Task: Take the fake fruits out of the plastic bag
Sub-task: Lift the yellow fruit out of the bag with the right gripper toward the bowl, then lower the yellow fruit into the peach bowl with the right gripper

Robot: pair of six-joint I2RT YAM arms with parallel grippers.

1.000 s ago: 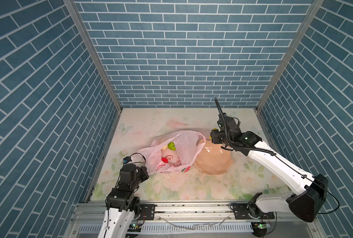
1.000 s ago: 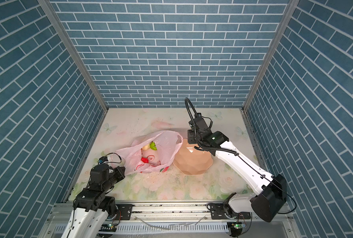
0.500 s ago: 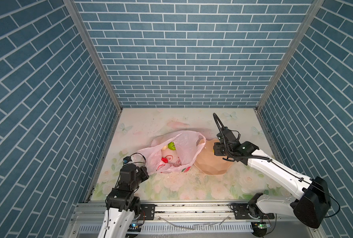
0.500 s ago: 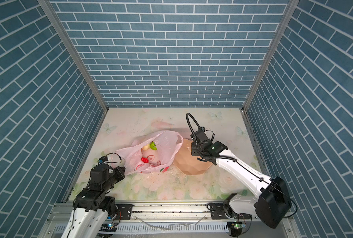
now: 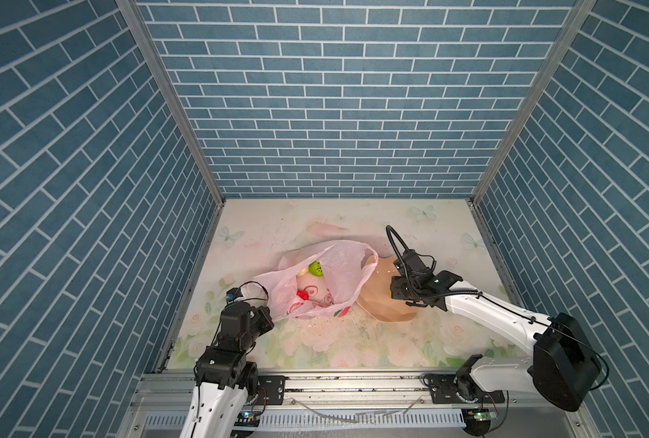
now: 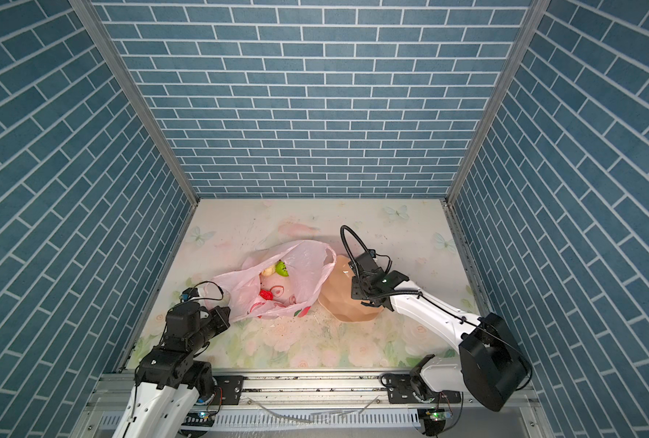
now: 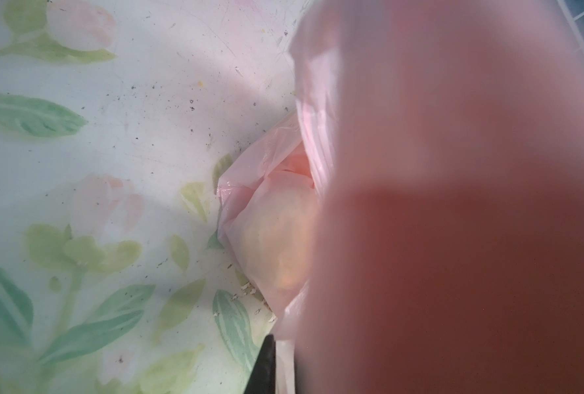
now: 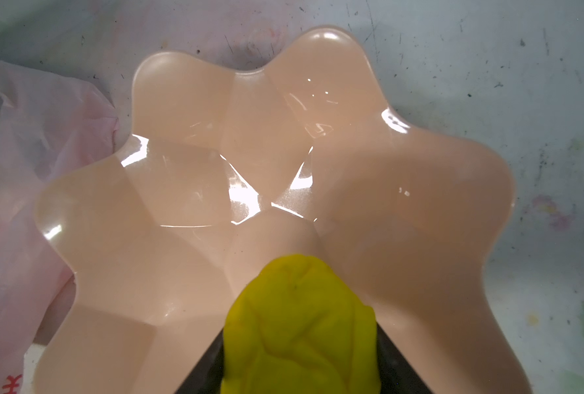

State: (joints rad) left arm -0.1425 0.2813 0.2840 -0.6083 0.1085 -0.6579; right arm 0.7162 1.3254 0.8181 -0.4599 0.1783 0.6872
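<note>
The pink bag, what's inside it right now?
Through the plastic bag's mouth a green fruit and a cream-white one show, with a red shape lower. Anything deeper is hidden by the film.

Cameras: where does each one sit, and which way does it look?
Both top views: high over the front rail, looking down at the table; left arm, right arm, pink bag and bowl show.
Left wrist: on the left arm, facing the bag pressed close; one of the left fingers shows.
Right wrist: on the right arm, looking down into the bowl; right fingers hold a yellow fruit.
Shared: bag in all; bowl in top and right wrist views.
</note>
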